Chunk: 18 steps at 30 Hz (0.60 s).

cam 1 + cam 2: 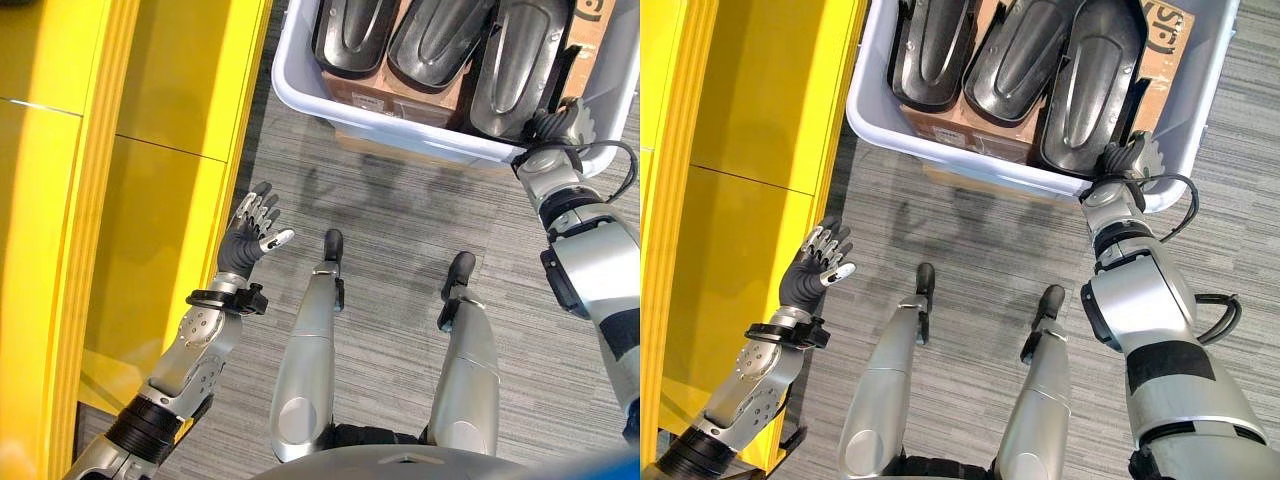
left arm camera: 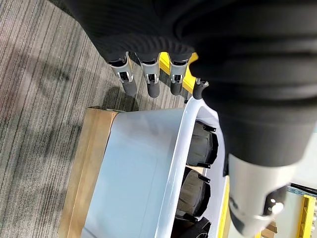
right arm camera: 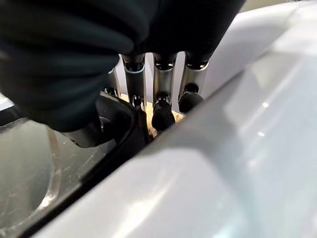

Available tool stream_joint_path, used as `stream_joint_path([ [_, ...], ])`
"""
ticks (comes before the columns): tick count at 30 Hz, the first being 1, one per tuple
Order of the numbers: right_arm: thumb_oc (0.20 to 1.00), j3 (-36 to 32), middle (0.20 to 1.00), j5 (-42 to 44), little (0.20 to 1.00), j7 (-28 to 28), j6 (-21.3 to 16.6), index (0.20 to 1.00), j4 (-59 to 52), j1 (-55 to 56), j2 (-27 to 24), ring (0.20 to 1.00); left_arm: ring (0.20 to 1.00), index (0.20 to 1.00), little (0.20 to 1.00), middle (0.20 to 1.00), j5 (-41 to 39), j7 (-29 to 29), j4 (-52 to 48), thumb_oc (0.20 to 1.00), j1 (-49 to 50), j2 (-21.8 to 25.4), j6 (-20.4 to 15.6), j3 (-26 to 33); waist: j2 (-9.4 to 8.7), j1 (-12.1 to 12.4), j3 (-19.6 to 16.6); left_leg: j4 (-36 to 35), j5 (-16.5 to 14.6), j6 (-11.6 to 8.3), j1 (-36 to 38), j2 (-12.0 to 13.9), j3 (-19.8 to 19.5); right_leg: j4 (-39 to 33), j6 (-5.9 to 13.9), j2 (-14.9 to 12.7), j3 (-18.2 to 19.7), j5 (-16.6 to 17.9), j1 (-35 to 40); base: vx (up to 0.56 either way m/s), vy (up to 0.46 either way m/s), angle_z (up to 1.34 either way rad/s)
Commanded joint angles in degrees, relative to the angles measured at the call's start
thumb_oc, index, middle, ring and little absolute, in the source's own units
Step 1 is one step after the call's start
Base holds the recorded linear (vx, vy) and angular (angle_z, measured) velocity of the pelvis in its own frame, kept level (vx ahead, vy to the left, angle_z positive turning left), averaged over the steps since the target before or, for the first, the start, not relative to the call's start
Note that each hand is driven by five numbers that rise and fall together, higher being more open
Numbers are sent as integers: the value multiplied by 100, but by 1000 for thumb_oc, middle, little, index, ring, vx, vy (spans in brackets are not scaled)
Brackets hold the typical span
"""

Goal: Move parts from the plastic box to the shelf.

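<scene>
The pale plastic box (image 1: 380, 120) stands on the floor ahead, with three black moulded parts side by side in it: left (image 1: 352, 30), middle (image 1: 440, 35) and right (image 1: 520, 60). My right hand (image 1: 1127, 158) reaches over the box's near right corner. Its curled fingers (image 3: 163, 94) dip between the box wall (image 3: 223, 163) and the edge of the right part (image 3: 49, 163), closing on that edge. My left hand (image 1: 248, 240) hangs open and empty above the floor, beside the yellow shelf (image 1: 150, 150), fingers (image 2: 148, 79) relaxed.
The parts lie on brown cardboard (image 1: 985, 125) inside the box. The box rests on a cardboard carton (image 2: 89, 163). The yellow shelf unit fills the left side. Grey striped carpet (image 1: 400, 220) lies between the shelf and the box.
</scene>
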Motion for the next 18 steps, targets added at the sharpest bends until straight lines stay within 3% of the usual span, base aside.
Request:
stream_joint_path([
  [1,200,-14,200,-107,200,-125,-54,200,-106,28,-117,200,1000,1000,1000,1000,64,-87,-487,1000,265,37,-261,173,-25,64,-36,85,-476,85,-47,75,-31,447,-7,196,177,-461,207,0,0,0],
  [8,200,-796,200,1105,200,-371,-639,200,-710,529,-55,200,1000,1000,1000,1000,63,-2,-268,1000,177,-57,-294,202,-117,-52,-38,80,-510,83,105,109,-14,459,-16,228,205,-497,305,-12,1,0],
  [9,200,-894,200,1207,200,-393,-703,200,-815,640,-41,200,1000,1000,1000,1000,51,5,-282,1000,180,-65,-302,220,-117,-75,-33,41,-337,119,58,112,20,417,-49,227,186,-356,254,-85,6,-2],
  [13,200,-1148,200,1409,200,-533,-870,200,-1204,987,49,200,1000,1000,1000,1000,18,10,-244,1000,233,-72,-284,256,-152,-128,-69,61,-511,76,211,138,-5,419,-14,238,212,-485,403,19,-7,-6],
  [14,200,-1229,200,1462,200,-578,-909,200,-1348,1079,60,200,1000,1000,1000,1000,10,6,-247,1000,246,-59,-280,264,-151,-147,-58,16,-341,111,176,142,28,367,-45,238,196,-345,371,-86,-12,-6],
  [18,200,-1456,200,1665,200,-714,-1106,200,-1840,1390,212,200,1000,1000,1000,1000,-31,-3,-187,1000,290,-24,-263,248,-203,-192,-104,15,-346,114,272,160,0,375,-50,259,205,-366,474,-25,-14,-6],
])
